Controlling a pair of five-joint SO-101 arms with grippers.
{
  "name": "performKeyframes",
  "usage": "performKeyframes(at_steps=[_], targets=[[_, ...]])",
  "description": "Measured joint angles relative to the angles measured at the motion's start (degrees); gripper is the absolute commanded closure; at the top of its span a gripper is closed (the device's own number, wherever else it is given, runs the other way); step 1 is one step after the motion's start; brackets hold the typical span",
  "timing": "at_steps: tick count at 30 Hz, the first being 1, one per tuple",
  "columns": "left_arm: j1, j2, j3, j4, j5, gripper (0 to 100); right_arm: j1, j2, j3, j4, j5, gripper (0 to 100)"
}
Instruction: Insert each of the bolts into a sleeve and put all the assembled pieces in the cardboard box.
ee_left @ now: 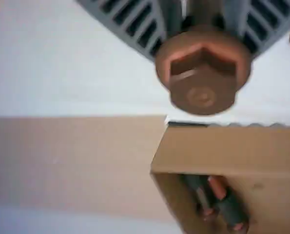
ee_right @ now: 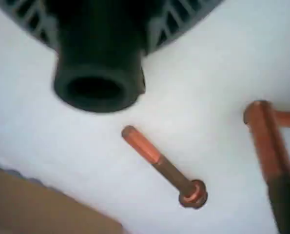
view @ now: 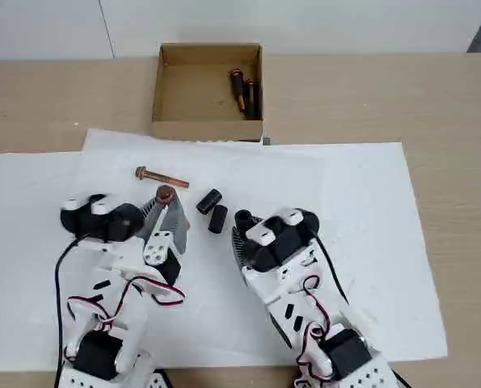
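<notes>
My left gripper (view: 166, 206) is shut on a copper bolt (view: 166, 194), held upright with its hex head (ee_left: 203, 73) sticking out past the grey fingers (ee_left: 125, 19). My right gripper (view: 244, 225) is shut on a black sleeve (ee_right: 98, 73), whose open bore faces outward. Just beyond the left gripper, a loose bolt (view: 161, 177) lies flat on the white paper; it is also in the right wrist view (ee_right: 164, 165). Between the two grippers lie two loose black sleeves (view: 209, 200) (view: 217, 219). The cardboard box (view: 171, 85) at the back holds assembled pieces (view: 244, 90).
A white paper sheet (view: 345, 210) covers the wooden table (view: 434, 97) in front of the box. The box's near wall (ee_left: 232, 151) lies straight ahead of the left gripper. Both arms' bodies and cables fill the near edge. Open paper lies to the right.
</notes>
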Motion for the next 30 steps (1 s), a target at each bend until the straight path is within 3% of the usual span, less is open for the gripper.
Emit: performKeyframes(at_steps=[6, 18, 23, 30], targets=[[-0.4, -0.5, 0.0, -4.6, 7.2, 99, -5.4, 0.0, 2.8, -5.6, 4.2, 99.5], [1.1, -0.6, -0.9, -5.0, 14.1, 99, -7.8, 0.1, 2.9, -1.9, 7.5, 99.5], [6.2, -0.9, -6.0, -0.3, 14.1, 99, -7.8, 0.1, 2.9, -1.1, 8.1, 99.5], [7.2, -0.9, -10.5, 7.6, 14.1, 99, -7.8, 0.1, 2.9, -1.1, 8.1, 99.5]])
